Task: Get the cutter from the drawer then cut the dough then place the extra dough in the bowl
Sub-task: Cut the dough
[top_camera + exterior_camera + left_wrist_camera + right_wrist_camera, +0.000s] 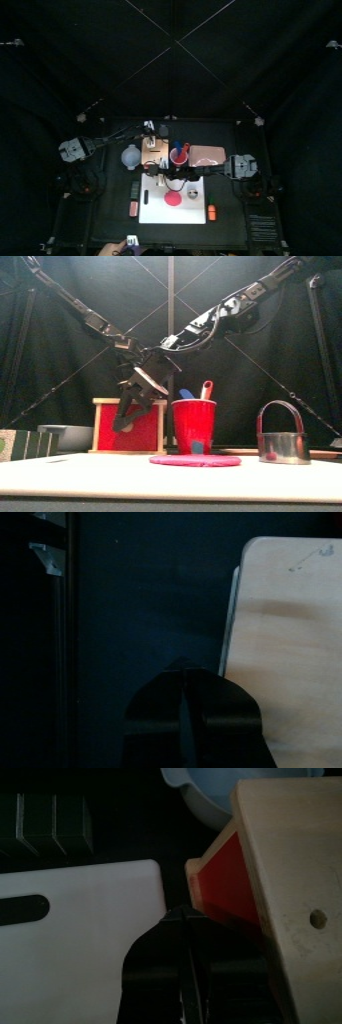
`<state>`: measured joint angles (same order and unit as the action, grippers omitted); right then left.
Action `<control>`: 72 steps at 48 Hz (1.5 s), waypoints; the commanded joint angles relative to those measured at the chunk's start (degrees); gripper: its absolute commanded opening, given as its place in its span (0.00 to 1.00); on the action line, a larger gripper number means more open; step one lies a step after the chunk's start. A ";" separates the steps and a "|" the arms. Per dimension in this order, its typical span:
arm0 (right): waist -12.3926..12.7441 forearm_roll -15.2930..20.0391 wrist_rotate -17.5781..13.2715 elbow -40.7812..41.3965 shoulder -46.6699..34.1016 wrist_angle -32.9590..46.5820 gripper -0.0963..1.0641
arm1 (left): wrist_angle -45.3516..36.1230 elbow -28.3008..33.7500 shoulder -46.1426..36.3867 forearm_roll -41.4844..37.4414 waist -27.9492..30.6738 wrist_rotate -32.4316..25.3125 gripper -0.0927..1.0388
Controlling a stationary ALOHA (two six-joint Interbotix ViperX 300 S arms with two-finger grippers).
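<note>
Hard bits first. The right gripper is in front of the wooden box (130,424) and the left one behind it, so from the front the claws overlap and I can't separate them. The wrist views help: the left gripper (183,670) has its jaws pressed together with nothing between them, over bare table beside the box's pale wall. The right gripper (186,916) is closed and empty too, right at the edge of the red drawer front (225,878). I can't tell whether it touches the drawer, or whether the drawer is fully in. The bowl (130,156) shows just left of the box from the front and is cut off in the right wrist view. Two small bits by the board, an orange piece (211,212) and a red piece (134,208), are too tiny to make out.

The surface is a small black table (234,228) with black curtains (80,60) behind and at the sides.

Count:
- one white cutting board (160,218)
- one flat pink-red dough (195,460) disc on the board, whole
- one cutter (283,444), out of the drawer, upright to the right of the dough and apart from it
- one red cup (194,424) behind the dough, holding one blue knife (186,394) and one red knife (206,389)
- one box, one bowl
</note>
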<state>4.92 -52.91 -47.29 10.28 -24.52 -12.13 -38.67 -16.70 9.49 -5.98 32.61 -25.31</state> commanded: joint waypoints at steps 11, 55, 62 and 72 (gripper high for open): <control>-2.64 1.58 -0.09 -0.70 4.57 -1.49 0.24 | 0.53 0.44 -2.72 0.26 -0.18 0.44 0.41; -16.26 17.84 -0.44 23.91 34.19 -12.04 0.68 | 41.48 -20.57 -23.47 10.81 -16.61 10.37 0.41; -17.40 19.95 -0.26 25.31 34.37 -17.40 0.84 | 55.81 -29.36 -25.75 12.57 -20.30 10.46 0.41; -21.01 20.57 -0.35 25.14 34.28 -28.04 0.97 | 66.27 -36.04 -28.83 17.49 -27.51 10.55 0.41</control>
<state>-14.85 -33.05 -47.55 36.12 8.00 -37.35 24.43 -52.12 -17.58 9.40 7.65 -14.77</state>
